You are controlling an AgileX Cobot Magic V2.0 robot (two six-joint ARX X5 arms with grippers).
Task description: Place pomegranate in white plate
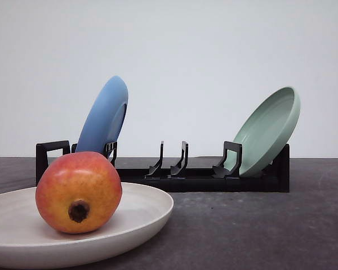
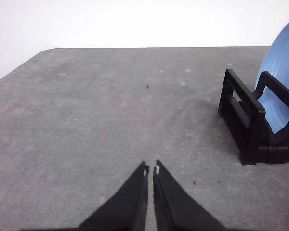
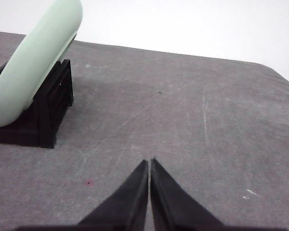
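Observation:
The pomegranate [image 1: 79,192], red fading to yellow-orange with its dark calyx facing the camera, rests in the white plate [image 1: 149,211] at the near left of the front view. In the left wrist view my left gripper [image 2: 151,168] is shut with nothing between its black fingers, hovering over bare grey table beside the rack's end. My right gripper [image 3: 149,162] is likewise shut and empty over bare table, with the rack's other end off to its side.
A black dish rack [image 1: 197,174] stands across the middle of the table behind the white plate. A blue plate [image 1: 103,120] leans in its left slot and a pale green plate [image 1: 268,130] in its right slot. The table top [image 1: 259,225] is dark grey.

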